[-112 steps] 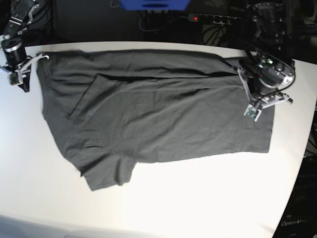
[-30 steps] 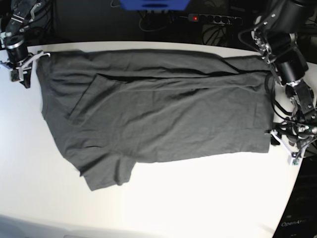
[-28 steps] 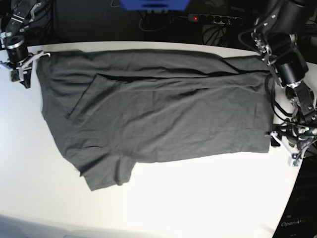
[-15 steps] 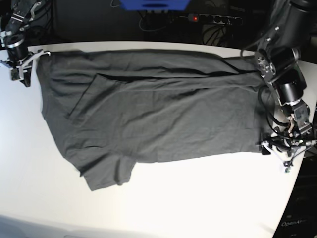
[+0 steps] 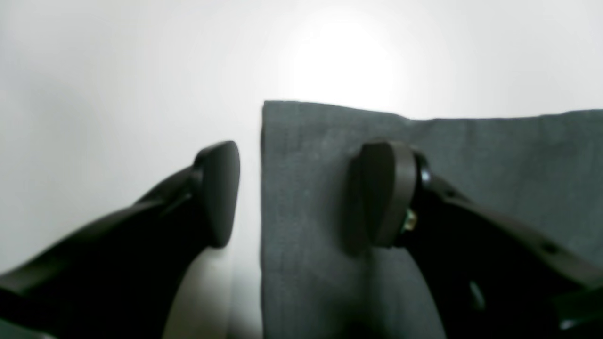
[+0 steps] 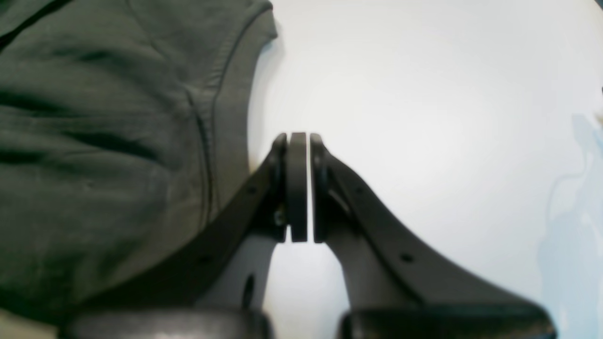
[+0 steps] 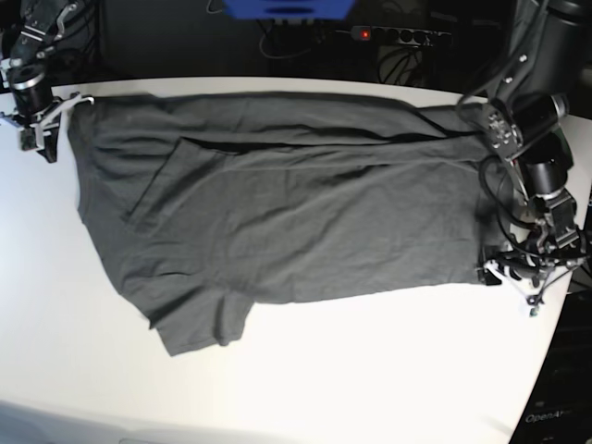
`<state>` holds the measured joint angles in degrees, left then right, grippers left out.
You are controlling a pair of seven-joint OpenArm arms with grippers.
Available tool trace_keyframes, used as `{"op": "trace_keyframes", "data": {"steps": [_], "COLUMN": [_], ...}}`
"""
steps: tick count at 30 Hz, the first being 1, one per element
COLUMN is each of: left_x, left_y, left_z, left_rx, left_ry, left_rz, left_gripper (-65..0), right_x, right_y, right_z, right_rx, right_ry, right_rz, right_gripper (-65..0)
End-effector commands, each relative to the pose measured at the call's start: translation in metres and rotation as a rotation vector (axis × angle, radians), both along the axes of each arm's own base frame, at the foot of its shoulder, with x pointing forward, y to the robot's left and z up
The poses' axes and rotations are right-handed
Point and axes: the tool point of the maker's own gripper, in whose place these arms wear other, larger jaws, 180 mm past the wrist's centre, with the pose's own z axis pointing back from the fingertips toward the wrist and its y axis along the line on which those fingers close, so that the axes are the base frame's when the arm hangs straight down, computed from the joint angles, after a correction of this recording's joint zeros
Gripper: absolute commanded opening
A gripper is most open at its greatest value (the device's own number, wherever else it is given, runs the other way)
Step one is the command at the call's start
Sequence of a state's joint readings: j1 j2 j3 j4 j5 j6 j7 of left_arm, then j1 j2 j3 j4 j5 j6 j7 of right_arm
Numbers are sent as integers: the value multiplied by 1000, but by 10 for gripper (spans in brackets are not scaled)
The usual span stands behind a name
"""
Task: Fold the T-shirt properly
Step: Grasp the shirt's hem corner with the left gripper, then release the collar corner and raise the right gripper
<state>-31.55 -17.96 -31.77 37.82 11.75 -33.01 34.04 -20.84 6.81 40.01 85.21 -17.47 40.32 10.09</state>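
The dark grey T-shirt (image 7: pixel 296 203) lies spread across the white table (image 7: pixel 370 370), with one sleeve at the near left. My left gripper (image 7: pixel 495 274) is open at the shirt's near right corner. In the left wrist view the gripper (image 5: pixel 301 193) straddles the shirt's edge (image 5: pixel 494 150): one finger (image 5: pixel 216 193) is over bare table, the other (image 5: pixel 386 193) is over the fabric. My right gripper (image 7: pixel 44 143) is shut and empty just off the shirt's far left corner. In the right wrist view the gripper's pads (image 6: pixel 298 188) are pressed together beside the hem (image 6: pixel 94 141).
A blue object (image 7: pixel 287 9) and a power strip (image 7: pixel 398 35) lie behind the table's far edge. The table's rounded right edge (image 7: pixel 564 305) runs close to my left gripper. Bare table lies in front of the shirt.
My left gripper has moved down and toward the near side, from over the shirt's far right corner to its near right corner. The right arm and the shirt have not moved.
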Motion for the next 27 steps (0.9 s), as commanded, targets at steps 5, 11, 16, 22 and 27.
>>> {"op": "trace_keyframes", "data": {"steps": [5, 11, 16, 22, 27], "left_x": [19, 18, 7, 6, 6], "left_y": [8, 6, 17, 15, 11], "left_z": [24, 22, 2, 0, -2], "left_rx": [9, 5, 5, 2, -15], "left_ry": [-77, -75, -15, -12, -12], "left_rz": [11, 14, 124, 121, 121], "left_gripper": [-255, -255, -255, -255, -255], "right_x": [5, -1, -1, -2, -2], "right_y": [-6, -6, -6, -6, -6], "right_z": [14, 11, 11, 11, 11], "right_rx": [-19, -19, -19, -19, -19], "right_ry": [-46, -30, -30, -29, -29], "right_rz": [7, 8, 8, 8, 8], "right_gripper": [-635, -635, -635, -635, -635]}}
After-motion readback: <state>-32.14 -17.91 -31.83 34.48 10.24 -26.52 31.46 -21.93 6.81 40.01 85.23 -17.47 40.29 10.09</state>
